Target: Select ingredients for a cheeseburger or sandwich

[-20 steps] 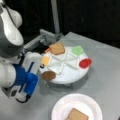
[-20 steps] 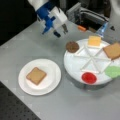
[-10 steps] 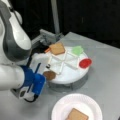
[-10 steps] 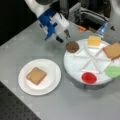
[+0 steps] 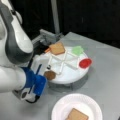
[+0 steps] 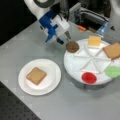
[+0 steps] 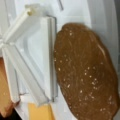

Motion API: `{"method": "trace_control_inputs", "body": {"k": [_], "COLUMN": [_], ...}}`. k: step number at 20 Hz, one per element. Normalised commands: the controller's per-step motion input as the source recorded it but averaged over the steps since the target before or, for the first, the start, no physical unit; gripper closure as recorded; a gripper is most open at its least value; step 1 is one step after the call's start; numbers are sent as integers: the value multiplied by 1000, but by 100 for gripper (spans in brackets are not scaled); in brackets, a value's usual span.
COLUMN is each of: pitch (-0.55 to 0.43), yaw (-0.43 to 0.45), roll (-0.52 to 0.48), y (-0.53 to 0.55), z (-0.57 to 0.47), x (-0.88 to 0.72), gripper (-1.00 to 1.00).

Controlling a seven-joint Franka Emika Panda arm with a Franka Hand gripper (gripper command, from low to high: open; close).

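Note:
The dark brown round patty point(image 5: 50, 74) point(image 6: 72, 46) lies at the rim of the white divided tray point(image 5: 71, 78) point(image 6: 75, 63). My blue and white gripper point(image 5: 44, 78) point(image 6: 67, 37) hovers beside the patty; in the wrist view the patty point(image 7: 85, 72) fills the right half and no fingers show. Other ingredients sit in the tray: a toast square point(image 5: 57, 48) point(image 6: 112, 50), yellow cheese point(image 6: 94, 40), green lettuce point(image 5: 78, 50) point(image 6: 113, 71) and a red tomato disc point(image 5: 85, 63) point(image 6: 89, 77). Another toast square point(image 6: 36, 75) point(image 5: 77, 115) lies alone on the white paper plate point(image 6: 51, 82) point(image 5: 75, 101).
White dividers point(image 7: 37, 57) split the tray into wedges. Beyond the tray, at the table's far edge, stands a grey metal fixture point(image 5: 48, 37) point(image 6: 91, 17). The grey table point(image 6: 75, 105) ends at a dark perforated strip in the bottom left corner of a front view.
The gripper has moved a little closer to the patty on the tray's rim. The food pieces and the plate have not shifted.

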Motion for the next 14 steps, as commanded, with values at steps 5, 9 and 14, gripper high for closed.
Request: {"method": "trace_control_inputs", "body": {"k": [5,9,14], "pitch": [-43,-44,-56], "yaw": [52,52,48], "roll": [237,251,276], "y": [-115,-113,-95], "z": [-126,-115,-135], "x": [110,54,14], "gripper": [-100,-100,-100]}}
